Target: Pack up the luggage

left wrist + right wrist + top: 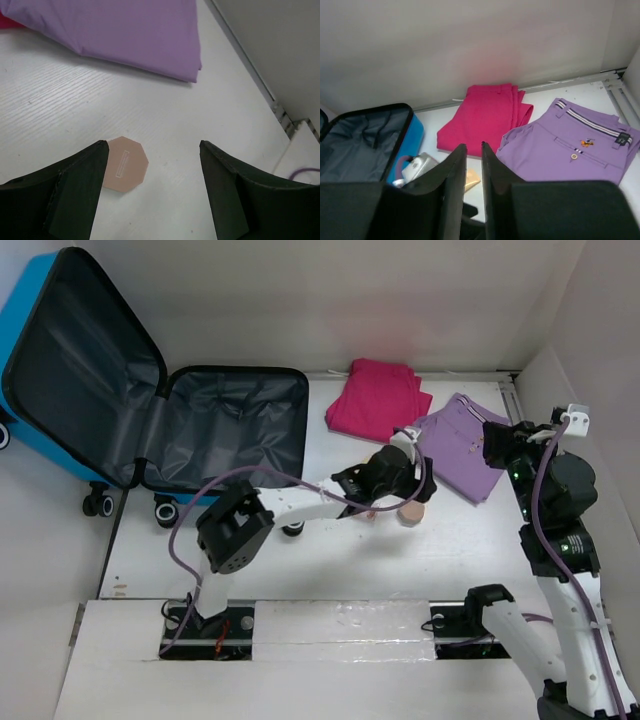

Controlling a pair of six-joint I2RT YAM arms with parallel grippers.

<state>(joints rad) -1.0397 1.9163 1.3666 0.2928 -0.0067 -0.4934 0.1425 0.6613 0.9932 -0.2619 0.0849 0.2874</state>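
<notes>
The blue luggage (235, 430) lies open at the back left, its lid (80, 360) leaning up and its dark grey lining bare. It also shows in the right wrist view (410, 135). A folded pink garment (378, 398) and folded purple shorts (460, 445) lie to its right. My left gripper (400, 490) is open and empty, low over a small tan octagonal piece (126, 164) that lies by its left finger (75, 190). My right gripper (493, 445) is shut and empty, above the purple shorts (570, 145).
The pink garment (487, 117) lies against the back wall. A metal rail (272, 100) runs along the right wall. The luggage's black wheels (98, 505) stand at its near left corner. The left arm's purple cable (200, 505) loops over the table.
</notes>
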